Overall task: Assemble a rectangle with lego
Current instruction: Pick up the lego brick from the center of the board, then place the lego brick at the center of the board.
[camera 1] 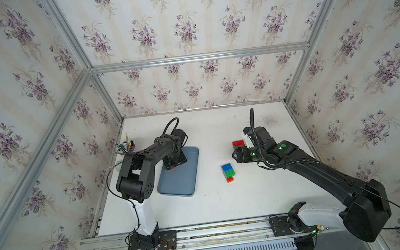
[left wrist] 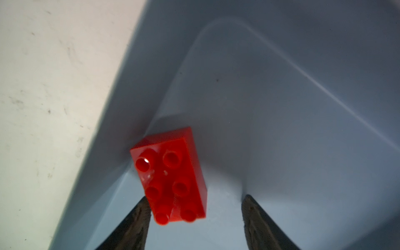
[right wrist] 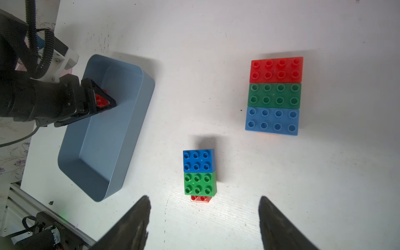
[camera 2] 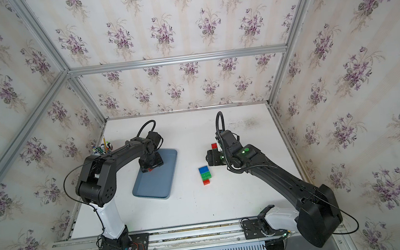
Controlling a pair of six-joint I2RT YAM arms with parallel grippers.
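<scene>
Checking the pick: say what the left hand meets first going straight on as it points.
The left hand would likely meet the red six-stud brick first, slightly off-centre in its line; right behind it is the grey-blue tray floor.

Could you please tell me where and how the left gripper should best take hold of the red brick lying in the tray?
Take the red brick across its two long flat sides, coming down from above with the left gripper. It lies studs-up on the tray floor close to a wall, so a sideways approach would probably be blocked.
</scene>
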